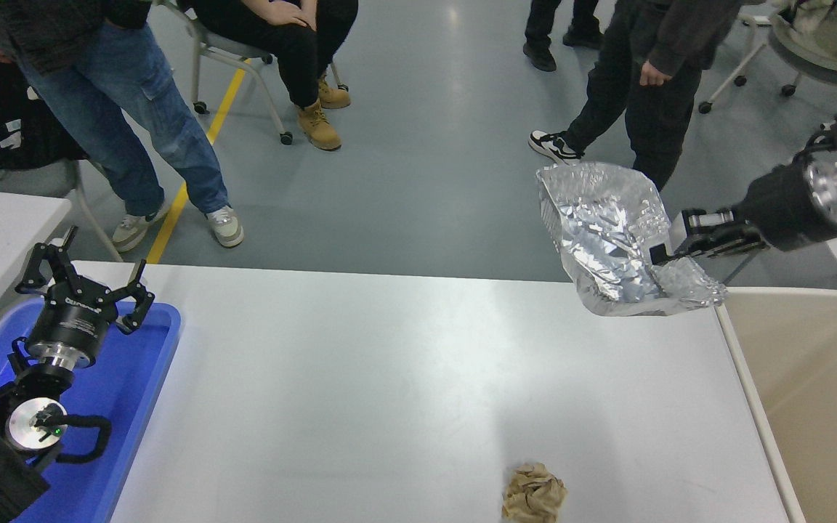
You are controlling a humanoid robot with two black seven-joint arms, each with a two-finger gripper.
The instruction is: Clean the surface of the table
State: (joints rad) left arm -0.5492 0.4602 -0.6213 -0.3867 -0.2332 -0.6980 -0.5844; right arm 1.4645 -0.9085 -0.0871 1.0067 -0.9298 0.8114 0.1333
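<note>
— What's nearest, at the bottom of the frame?
— A paper ball [533,494] on the table [360,378], which fills the lower middle. At lower left, the left gripper [84,287] is splayed over a blue tray [144,363].
— And further up?
— At upper right, the right gripper [669,247] clamps crumpled foil [611,240] beside the bin [745,363].

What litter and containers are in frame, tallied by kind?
Crumpled foil sheet: 1, held off the table by the right gripper
Crumpled brown paper ball: 1, on the table surface
Blue tray: 1, under the left gripper
Beige bin: 1
Total: 4
</note>
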